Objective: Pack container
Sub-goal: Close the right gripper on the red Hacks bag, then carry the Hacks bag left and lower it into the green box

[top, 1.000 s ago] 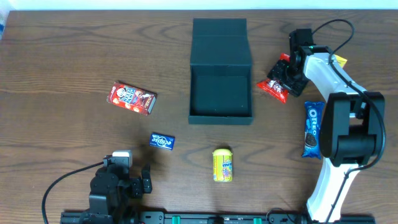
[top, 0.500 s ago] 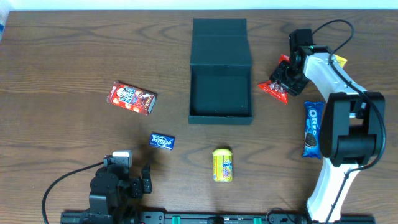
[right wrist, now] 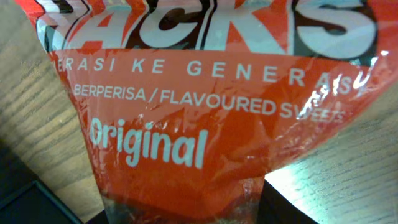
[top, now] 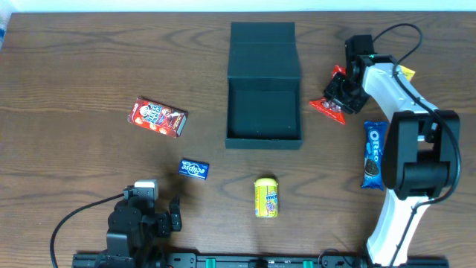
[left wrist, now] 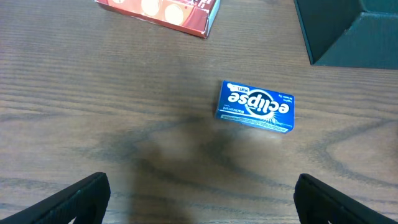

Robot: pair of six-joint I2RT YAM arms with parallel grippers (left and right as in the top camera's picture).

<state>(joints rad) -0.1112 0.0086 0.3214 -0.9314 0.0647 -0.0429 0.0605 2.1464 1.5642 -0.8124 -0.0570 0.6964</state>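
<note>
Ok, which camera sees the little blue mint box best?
The left wrist view: the blue mint box lies close and whole, its Eclipse lettering readable. Overhead shows it only as a small blue patch. The right wrist view misses it; a red packet fills that picture.

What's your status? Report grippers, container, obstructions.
Left gripper open, near Eclipse mint box. Right gripper shut on red snack packet, right of container. Container lid open, nothing inside. Nothing blocking its opening.
</note>
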